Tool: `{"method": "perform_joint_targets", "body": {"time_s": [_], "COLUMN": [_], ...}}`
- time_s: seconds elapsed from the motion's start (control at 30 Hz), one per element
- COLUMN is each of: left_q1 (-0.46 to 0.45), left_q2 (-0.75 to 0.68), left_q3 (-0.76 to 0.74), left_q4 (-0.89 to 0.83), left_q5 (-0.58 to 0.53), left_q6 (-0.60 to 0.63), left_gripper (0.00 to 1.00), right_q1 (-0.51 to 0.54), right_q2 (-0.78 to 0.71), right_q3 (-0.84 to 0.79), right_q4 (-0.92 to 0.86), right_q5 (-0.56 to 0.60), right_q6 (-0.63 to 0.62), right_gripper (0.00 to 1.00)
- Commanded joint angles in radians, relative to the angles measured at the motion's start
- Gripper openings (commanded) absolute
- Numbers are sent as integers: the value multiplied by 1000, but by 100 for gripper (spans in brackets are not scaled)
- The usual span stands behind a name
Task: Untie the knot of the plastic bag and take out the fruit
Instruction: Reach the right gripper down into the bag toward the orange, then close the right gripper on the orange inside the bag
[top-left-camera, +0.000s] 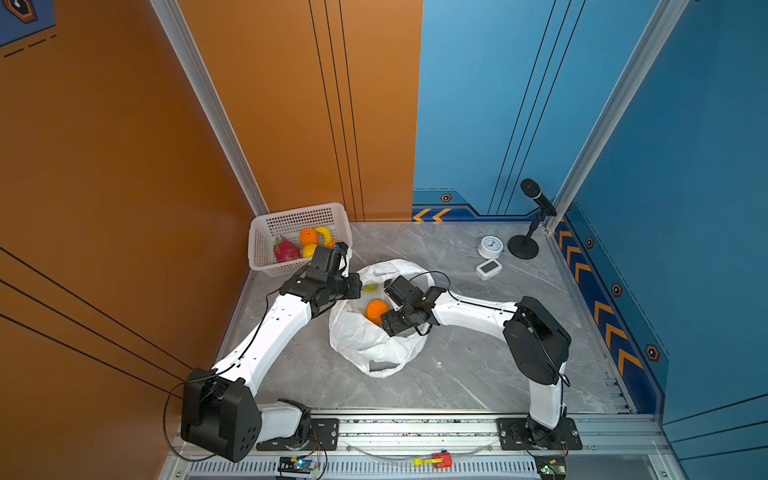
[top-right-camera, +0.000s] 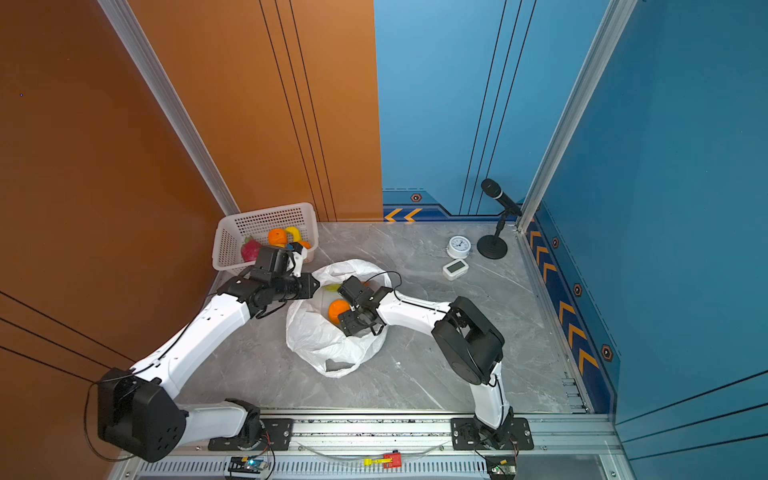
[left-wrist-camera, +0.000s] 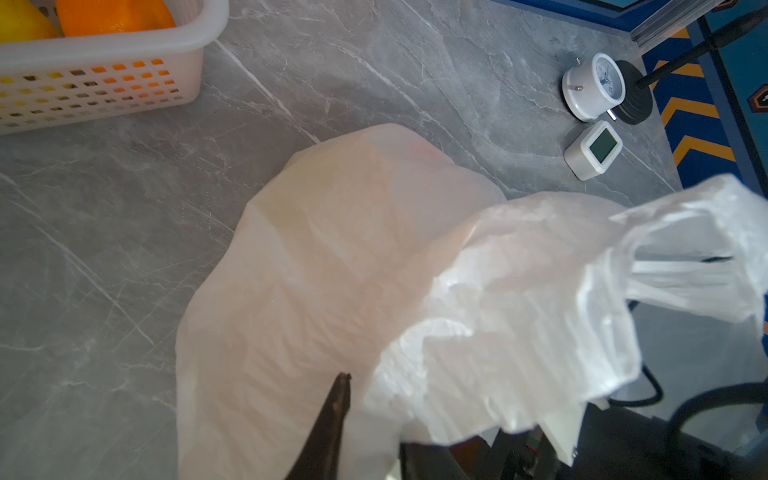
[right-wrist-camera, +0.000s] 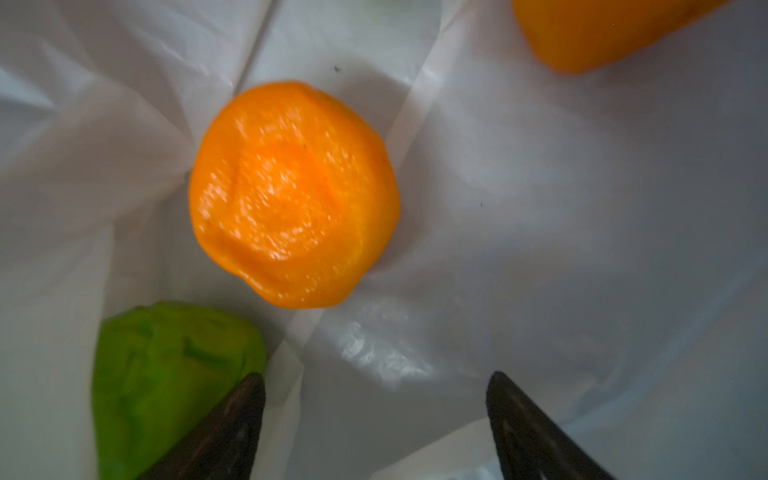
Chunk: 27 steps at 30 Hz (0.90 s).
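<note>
The white plastic bag (top-left-camera: 365, 340) (top-right-camera: 320, 340) lies in the middle of the table with its mouth open; no knot shows. Inside it are an orange fruit (top-left-camera: 376, 311) (right-wrist-camera: 293, 195), a green one (top-left-camera: 369, 287) (right-wrist-camera: 166, 374) and the edge of another orange one (right-wrist-camera: 602, 33). My right gripper (right-wrist-camera: 376, 376) (top-left-camera: 384, 320) hangs open inside the bag. The orange is ahead of it, the green fruit is beside one finger, and only plastic lies between its jaws. My left gripper (left-wrist-camera: 374, 411) (top-left-camera: 356, 277) is partly open at the bag's far-left rim, and plastic hides one finger.
A white perforated basket (top-left-camera: 299, 212) (left-wrist-camera: 124, 45) stands at the back left, holding a dragon fruit (top-left-camera: 286, 249), oranges (top-left-camera: 308, 237) and a banana (top-left-camera: 324, 233). At the back right are a round clock (top-left-camera: 491, 246), a small white display (top-left-camera: 488, 269) and a microphone stand (top-left-camera: 523, 247).
</note>
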<state>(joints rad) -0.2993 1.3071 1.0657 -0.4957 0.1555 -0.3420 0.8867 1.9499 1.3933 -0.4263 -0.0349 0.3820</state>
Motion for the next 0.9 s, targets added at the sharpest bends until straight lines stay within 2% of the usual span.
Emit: {"method": "perform_joint_targets", "body": {"time_s": [0.0, 0.27, 0.43, 0.63, 0.87], "left_q1": [11, 16, 23, 32, 34], "left_q2": [-10, -1, 1, -3, -5], "left_q3": [0, 16, 19, 15, 10], "left_q4": [2, 4, 4, 4, 5], "left_q5": [-25, -38, -43, -43, -40], "left_q6": [-11, -17, -28, -29, -29], "left_gripper": [23, 23, 23, 23, 23], "right_q1": [-8, -10, -5, 4, 4], "right_q2": [-17, 89, 187, 237, 245], "right_q3": [75, 205, 276, 288, 283], "right_q4": [58, 70, 47, -5, 5], "right_q5": [-21, 28, 32, 17, 3], "right_q6": [55, 106, 110, 101, 100], "right_gripper": [86, 89, 88, 86, 66]}}
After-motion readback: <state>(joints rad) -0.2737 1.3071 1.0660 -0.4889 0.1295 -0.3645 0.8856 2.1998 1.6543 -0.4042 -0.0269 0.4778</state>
